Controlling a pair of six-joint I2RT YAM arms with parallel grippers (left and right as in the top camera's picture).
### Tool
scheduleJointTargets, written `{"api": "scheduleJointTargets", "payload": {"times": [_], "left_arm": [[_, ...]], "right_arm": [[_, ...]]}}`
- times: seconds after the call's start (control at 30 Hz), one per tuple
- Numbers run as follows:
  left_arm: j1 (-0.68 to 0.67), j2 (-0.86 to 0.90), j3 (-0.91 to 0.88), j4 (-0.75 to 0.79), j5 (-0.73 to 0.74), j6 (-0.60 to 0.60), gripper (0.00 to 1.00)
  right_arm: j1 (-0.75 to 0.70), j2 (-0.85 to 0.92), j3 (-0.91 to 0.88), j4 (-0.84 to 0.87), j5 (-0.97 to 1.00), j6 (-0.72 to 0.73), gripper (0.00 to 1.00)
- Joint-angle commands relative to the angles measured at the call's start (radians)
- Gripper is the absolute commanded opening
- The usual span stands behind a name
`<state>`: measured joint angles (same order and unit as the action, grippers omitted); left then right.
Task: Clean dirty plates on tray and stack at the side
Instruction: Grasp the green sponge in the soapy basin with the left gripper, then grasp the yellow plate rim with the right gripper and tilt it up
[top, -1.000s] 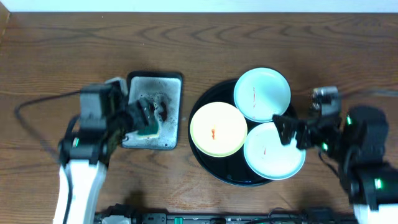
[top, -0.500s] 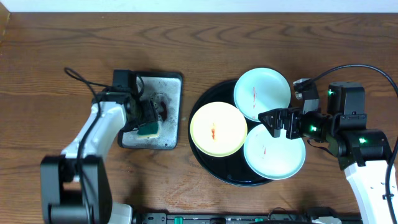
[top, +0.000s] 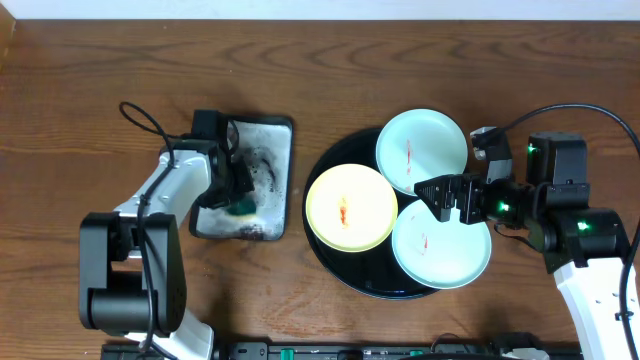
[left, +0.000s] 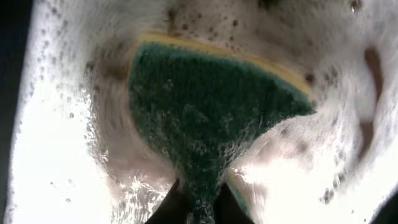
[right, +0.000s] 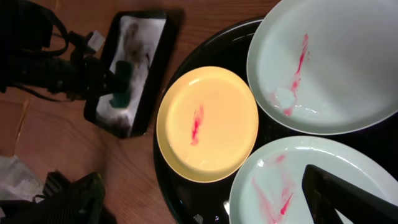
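Observation:
Three plates lie on the round black tray (top: 322, 243): a yellow plate (top: 350, 208) and two mint plates (top: 421, 150) (top: 440, 248), each with a red smear. The smears show clearly in the right wrist view on the yellow plate (right: 208, 124) and on both mint plates (right: 329, 62) (right: 273, 186). My left gripper (top: 238, 196) is down in the foamy grey tray (top: 287, 175), shut on a green and yellow sponge (left: 205, 106). My right gripper (top: 450, 198) hangs open over the black tray, above the near mint plate's back edge, its fingers wide apart.
The grey metal tray (right: 134, 37) stands left of the black tray, full of white foam with dark specks. A black cable (top: 140, 115) loops behind the left arm. Bare wooden table (top: 320, 70) lies behind both trays.
My left gripper has closed on the sponge in the foam and shifted slightly right. My right gripper moved left over the black tray, then held still, staying open.

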<state>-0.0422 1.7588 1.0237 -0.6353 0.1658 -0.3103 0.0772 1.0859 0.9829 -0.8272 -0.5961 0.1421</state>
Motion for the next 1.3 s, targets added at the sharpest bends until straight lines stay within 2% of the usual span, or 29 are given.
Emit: {"api": "scheduleJointTargets", "payload": {"times": [0.0,0.1,0.27,0.43,0.47,0.5,0.53,0.6,0.8,0.83,0.9,1.0,1.17,1.27], "left_arm": [[-0.003,-0.062,0.016,-0.053,0.028,-0.008,0.45],[-0.003,-0.106,0.016,-0.051,0.019,0.003,0.59],[-0.003,-0.09,-0.001,0.017,-0.107,0.003,0.6],[-0.003,-0.001,-0.034,0.137,-0.118,0.003,0.6],[-0.003,0.022,-0.034,0.147,-0.114,0.003,0.58],[-0.003,0.043,-0.034,0.154,-0.105,0.003,0.51],[-0.003,0.059,-0.034,0.158,-0.094,0.003,0.41],[-0.003,0.079,-0.034,0.159,-0.053,0.003,0.09],[-0.003,0.037,0.008,0.121,0.071,0.002,0.07],[-0.003,0.021,0.017,0.109,0.082,0.002,0.11],[-0.005,-0.014,0.026,0.087,0.088,0.003,0.33],[-0.006,-0.059,0.026,0.05,0.084,0.003,0.44],[-0.012,-0.073,0.024,-0.052,0.076,0.003,0.47],[-0.029,-0.062,0.005,-0.066,0.016,0.003,0.47]], "right_arm": [[0.003,-0.003,0.018,-0.004,-0.019,0.011,0.99],[0.003,-0.003,0.018,-0.003,-0.019,0.011,0.99],[0.003,-0.003,0.018,-0.005,-0.019,0.011,0.99],[0.003,-0.003,0.018,-0.007,-0.019,0.011,0.99],[0.003,-0.003,0.018,-0.007,-0.019,0.011,0.99],[0.003,-0.003,0.018,-0.008,-0.019,0.011,0.99],[0.003,-0.003,0.018,-0.008,-0.019,0.011,0.99],[0.003,-0.003,0.018,-0.01,-0.019,0.011,0.99],[0.003,-0.003,0.018,-0.015,-0.023,0.017,0.99],[0.003,-0.003,0.018,-0.018,-0.023,0.018,0.99],[0.003,-0.003,0.018,-0.027,-0.023,0.018,0.99],[0.003,-0.003,0.018,-0.039,-0.023,0.018,0.99],[0.003,-0.003,0.018,-0.039,-0.003,0.018,0.99],[0.003,-0.003,0.018,-0.045,0.03,0.011,0.99]]}}
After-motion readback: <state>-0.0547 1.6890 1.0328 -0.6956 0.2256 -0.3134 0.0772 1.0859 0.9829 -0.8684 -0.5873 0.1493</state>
